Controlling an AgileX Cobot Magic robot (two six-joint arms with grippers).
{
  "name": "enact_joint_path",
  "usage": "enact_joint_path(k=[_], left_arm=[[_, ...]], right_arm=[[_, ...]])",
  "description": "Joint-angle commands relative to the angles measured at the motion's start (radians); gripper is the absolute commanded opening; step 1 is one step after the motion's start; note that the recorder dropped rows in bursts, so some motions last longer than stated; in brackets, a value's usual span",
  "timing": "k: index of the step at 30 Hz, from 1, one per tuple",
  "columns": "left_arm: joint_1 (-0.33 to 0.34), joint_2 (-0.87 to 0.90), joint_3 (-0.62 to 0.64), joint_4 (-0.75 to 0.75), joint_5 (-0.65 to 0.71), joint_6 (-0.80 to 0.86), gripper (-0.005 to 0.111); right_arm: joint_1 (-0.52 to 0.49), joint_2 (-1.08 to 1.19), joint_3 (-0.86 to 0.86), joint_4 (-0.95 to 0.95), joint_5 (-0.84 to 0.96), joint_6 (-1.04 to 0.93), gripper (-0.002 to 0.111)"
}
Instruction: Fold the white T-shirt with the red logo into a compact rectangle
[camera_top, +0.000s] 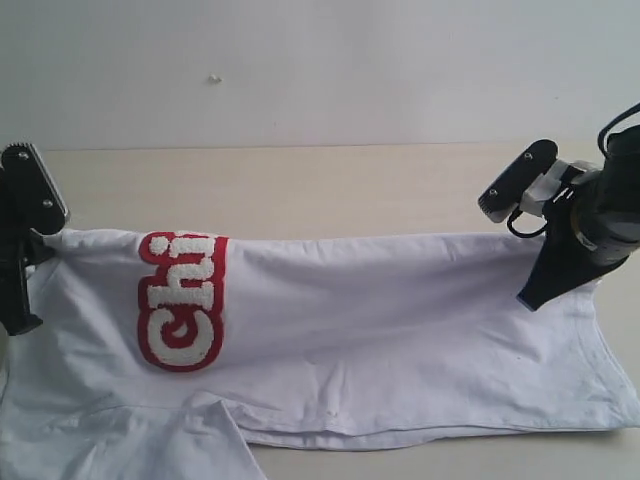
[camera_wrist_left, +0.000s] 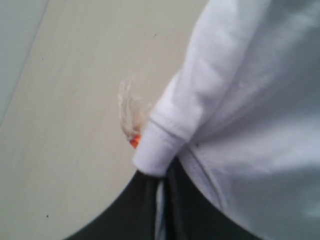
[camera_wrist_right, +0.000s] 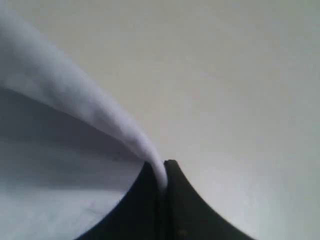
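Note:
The white T-shirt (camera_top: 380, 320) hangs stretched between my two grippers above the table, its lower part resting on the surface. The red logo (camera_top: 180, 300) runs sideways at the left, showing "Chi". My left gripper (camera_top: 30, 260) is shut on the shirt's left top edge; in the left wrist view the ribbed collar (camera_wrist_left: 157, 150) bunches over the gripper (camera_wrist_left: 162, 192), with the frayed end of something orange peeking out. My right gripper (camera_top: 540, 290) is shut on the right top edge, and the cloth (camera_wrist_right: 75, 95) runs into the closed gripper (camera_wrist_right: 161, 180).
The pale wooden table (camera_top: 330, 190) stretches behind the shirt to a white wall (camera_top: 320, 70). A folded sleeve (camera_top: 190, 440) lies at the front left, near the table's front edge.

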Motion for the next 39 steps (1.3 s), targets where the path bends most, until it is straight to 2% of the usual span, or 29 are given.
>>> enact_joint_path(k=[1,5,9,12,13,18,19,20,21,23,25,28,29,30,32,33,34,37,39], left_arm=[[0.008,0.088,-0.069,0.002,-0.014,-0.012,0.000],[0.008,0.145,-0.114,0.002,-0.008,-0.012,0.010],[0.011,0.185,-0.161,0.001,0.005,-0.046,0.026],[0.020,0.206,-0.189,-0.002,0.008,-0.099,0.039],[0.031,0.216,-0.210,-0.002,0.008,-0.141,0.042],[0.061,0.218,-0.254,-0.007,0.010,-0.162,0.042],[0.067,0.218,-0.268,-0.023,0.012,-0.175,0.042],[0.069,0.218,-0.277,-0.034,0.010,-0.189,0.042],[0.071,0.218,-0.297,-0.048,0.012,-0.210,0.042],[0.071,0.211,-0.326,-0.054,0.019,-0.213,0.042],[0.071,0.186,-0.355,-0.079,0.064,-0.252,0.042],[0.071,0.129,-0.382,-0.105,0.172,-0.457,0.039],[0.071,0.114,-0.382,-0.115,0.211,-0.505,0.034],[0.071,0.103,-0.382,-0.163,0.259,-0.546,0.025],[0.071,0.093,-0.379,-0.249,0.321,-0.549,0.012],[0.071,0.089,-0.376,-0.298,0.351,-0.549,0.004],[0.071,0.087,-0.376,-0.346,0.381,-0.543,0.000],[0.071,0.085,-0.376,-0.515,0.474,-0.500,0.000],[0.068,0.085,-0.376,-0.652,0.517,-0.391,0.000]], right_arm=[[-0.024,0.067,-0.081,-0.065,-0.002,0.053,0.000],[-0.024,0.110,-0.134,-0.072,0.002,0.060,0.000],[-0.024,0.145,-0.162,-0.074,0.007,0.060,0.000],[-0.024,0.161,-0.162,-0.089,0.010,0.060,0.005],[-0.024,0.173,-0.162,-0.089,0.010,0.060,0.010],[-0.024,0.182,-0.162,-0.133,-0.015,0.099,0.034],[-0.024,0.182,-0.162,-0.159,-0.015,0.122,0.048],[-0.024,0.182,-0.162,-0.175,-0.015,0.130,0.053],[-0.024,0.182,-0.162,-0.199,-0.015,0.130,0.068],[-0.024,0.180,-0.162,-0.230,0.002,0.128,0.083],[-0.024,0.162,-0.162,-0.259,0.029,0.128,0.087],[-0.024,0.108,-0.162,-0.243,0.050,0.159,0.086],[-0.024,0.088,-0.162,-0.211,0.047,0.159,0.086],[-0.024,0.060,-0.162,-0.150,0.040,0.152,0.086],[-0.022,0.029,-0.162,-0.050,0.036,0.106,0.082],[-0.022,0.013,-0.162,0.014,0.036,0.060,0.078],[-0.022,-0.001,-0.162,0.072,0.036,0.012,0.072],[-0.022,-0.029,-0.162,0.298,0.043,-0.170,0.049],[-0.022,-0.042,-0.162,0.449,0.056,-0.266,0.032]])
